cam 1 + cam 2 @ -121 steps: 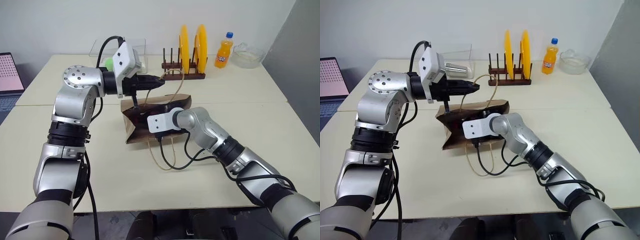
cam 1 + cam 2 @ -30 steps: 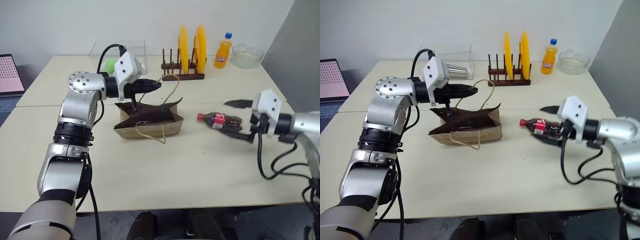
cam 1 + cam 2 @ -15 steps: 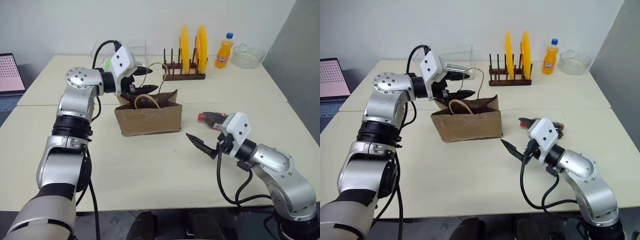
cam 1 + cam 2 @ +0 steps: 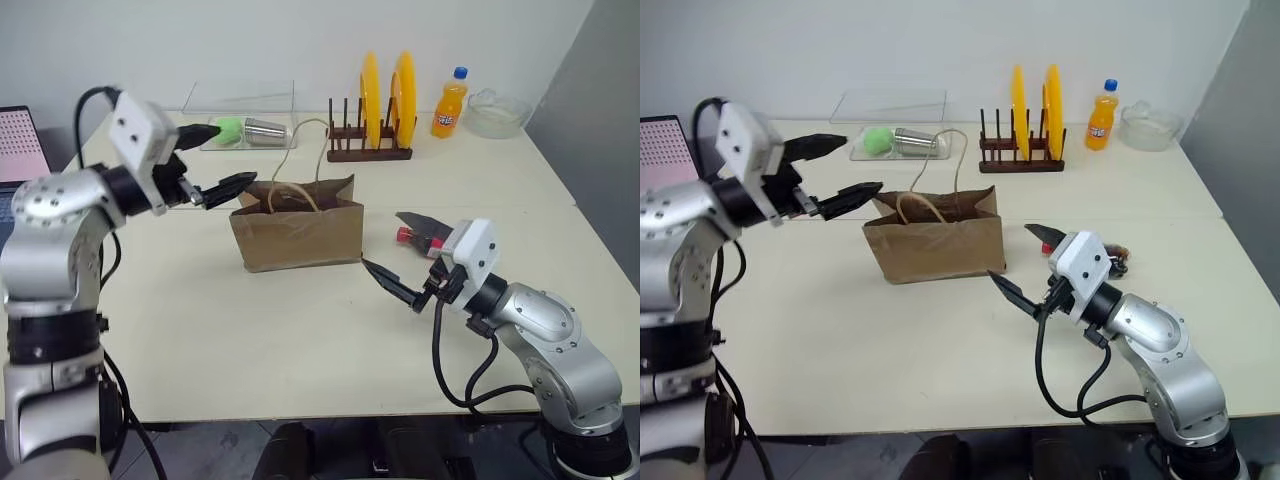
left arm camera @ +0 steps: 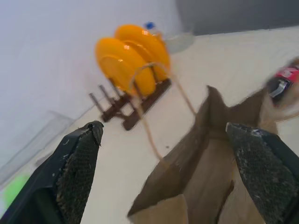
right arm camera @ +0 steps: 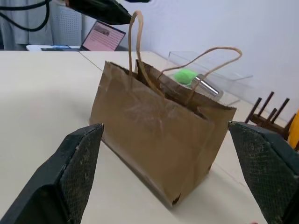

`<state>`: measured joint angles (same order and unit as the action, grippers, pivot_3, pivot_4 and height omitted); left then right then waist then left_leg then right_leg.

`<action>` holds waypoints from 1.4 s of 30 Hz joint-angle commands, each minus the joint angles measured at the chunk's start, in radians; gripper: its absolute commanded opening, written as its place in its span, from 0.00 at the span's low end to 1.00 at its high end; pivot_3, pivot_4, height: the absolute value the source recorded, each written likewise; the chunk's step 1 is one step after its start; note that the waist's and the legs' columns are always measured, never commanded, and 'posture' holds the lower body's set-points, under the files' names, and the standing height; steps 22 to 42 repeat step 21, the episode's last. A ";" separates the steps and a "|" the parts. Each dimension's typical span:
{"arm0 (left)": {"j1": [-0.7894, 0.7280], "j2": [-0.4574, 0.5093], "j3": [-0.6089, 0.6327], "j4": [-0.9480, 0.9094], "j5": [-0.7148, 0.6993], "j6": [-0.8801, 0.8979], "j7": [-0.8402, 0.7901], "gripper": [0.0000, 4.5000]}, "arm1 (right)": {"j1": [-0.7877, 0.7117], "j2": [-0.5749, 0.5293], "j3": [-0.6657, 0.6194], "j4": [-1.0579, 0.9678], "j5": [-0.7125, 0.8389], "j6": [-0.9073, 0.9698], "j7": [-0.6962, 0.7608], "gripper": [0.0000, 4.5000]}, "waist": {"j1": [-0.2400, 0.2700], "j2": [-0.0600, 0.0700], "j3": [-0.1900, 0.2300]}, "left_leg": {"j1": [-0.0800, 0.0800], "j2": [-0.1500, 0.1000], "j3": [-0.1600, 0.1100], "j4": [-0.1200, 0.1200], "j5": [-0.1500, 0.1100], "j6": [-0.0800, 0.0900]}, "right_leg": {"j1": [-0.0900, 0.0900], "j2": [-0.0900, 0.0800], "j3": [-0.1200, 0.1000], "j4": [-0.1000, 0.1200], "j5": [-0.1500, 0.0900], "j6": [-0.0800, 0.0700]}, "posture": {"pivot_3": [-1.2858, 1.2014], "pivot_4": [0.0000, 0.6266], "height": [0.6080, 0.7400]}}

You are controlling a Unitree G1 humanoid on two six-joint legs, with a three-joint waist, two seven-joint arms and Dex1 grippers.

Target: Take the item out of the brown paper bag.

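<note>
While the small red-capped cola bottle [image 4: 428, 238] lies on the table [image 4: 300, 330] at the bag's three o'clock, partly screened by our right gripper [image 4: 403, 255], the brown paper bag [image 4: 298, 234] stands upright between our grippers. Our left gripper [image 4: 215, 157], at its ten o'clock, gapes empty; the right does too. At one to two o'clock stand a plate rack [image 4: 368, 150], yellow plates [image 4: 385, 98] and an orange soda bottle [image 4: 447, 103].

Left gripper [image 4: 216, 158] now open, clear of brown paper bag [image 4: 300, 235]; bag upright.
</note>
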<state>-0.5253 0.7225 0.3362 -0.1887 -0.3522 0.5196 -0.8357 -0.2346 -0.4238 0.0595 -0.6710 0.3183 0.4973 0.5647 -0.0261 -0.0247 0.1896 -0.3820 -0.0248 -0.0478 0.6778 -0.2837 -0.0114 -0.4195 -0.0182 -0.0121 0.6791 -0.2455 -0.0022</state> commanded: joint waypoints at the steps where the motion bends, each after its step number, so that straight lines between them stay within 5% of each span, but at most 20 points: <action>1: 0.180 -0.135 0.143 -0.240 -0.005 0.109 0.263 0.99 | -0.022 0.020 -0.023 0.008 0.002 -0.056 -0.024 1.00 | 0.000 0.000 0.000 | 0.000 0.000 0.000 0.000 0.000 0.000 | 0.000 0.000 0.000 0.000 0.000 0.000 | 0.52 0.24 1.00; 7: 0.457 -0.310 0.065 -0.430 0.166 0.082 0.523 0.99 | 0.025 0.074 -0.043 0.058 -0.021 -0.177 -0.062 1.00 | 0.019 -0.004 -0.002 | 0.000 0.000 -0.001 0.000 0.000 0.000 | 0.000 0.000 -0.001 0.000 0.000 0.000 | 0.52 0.24 1.00; 14: 0.524 -0.408 -0.068 -0.439 0.211 0.002 0.598 0.99 | 0.174 0.132 -0.034 0.097 -0.090 -0.335 -0.124 1.00 | 0.033 -0.004 -0.002 | 0.001 0.000 -0.001 0.000 0.000 0.000 | 0.003 0.000 -0.001 -0.002 0.000 0.000 | 0.52 0.24 1.00; 42: 0.527 -0.406 -0.128 -0.384 0.208 -0.112 0.561 0.99 | 0.206 0.143 -0.038 0.121 -0.119 -0.368 -0.151 1.00 | 0.025 -0.003 -0.003 | 0.002 0.000 0.000 -0.001 0.000 0.000 | 0.002 0.001 -0.001 -0.001 0.000 0.000 | 0.52 0.24 1.00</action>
